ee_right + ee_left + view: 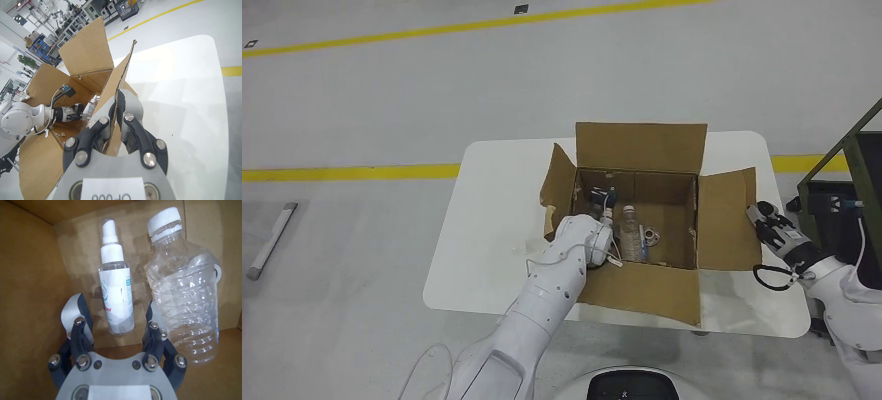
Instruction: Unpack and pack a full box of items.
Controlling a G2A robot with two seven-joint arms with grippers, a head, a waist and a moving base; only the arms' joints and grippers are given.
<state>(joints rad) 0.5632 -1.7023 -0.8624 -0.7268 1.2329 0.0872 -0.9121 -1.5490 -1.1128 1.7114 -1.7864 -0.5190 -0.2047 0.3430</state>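
Fingers (72, 309) of the left end effector (113, 305) stand spread, one on each side of a spray bottle (116, 291). They grasp nothing yet, and we see a gap between each pad and the bottle. The bottle lies low inside the box (28, 275), near the corner where two cardboard walls meet. Just beside it lies a clear plastic bottle (183, 306) with a white cap, its side close to one finger. A small white round part peeks out behind that bottle (we cannot tell what it is).

Further out, the right end effector (118, 106) is clenched on the edge of the right flap (122, 72), pinching the cardboard between its pads. We judge that it is holding the box steady and the flap out of the way. The box stands with all four flaps open on the white worktop (179, 85).

Every item we can make out lies within the box. We take it that the unpacking has barely begun, or that the packing is nearly over, and we cannot settle which. If it is unpacking, the spray bottle has yet to be gripped and lifted out. The clear bottle and whatever else lies on the box floor would follow, and the whole repacking remains after that.
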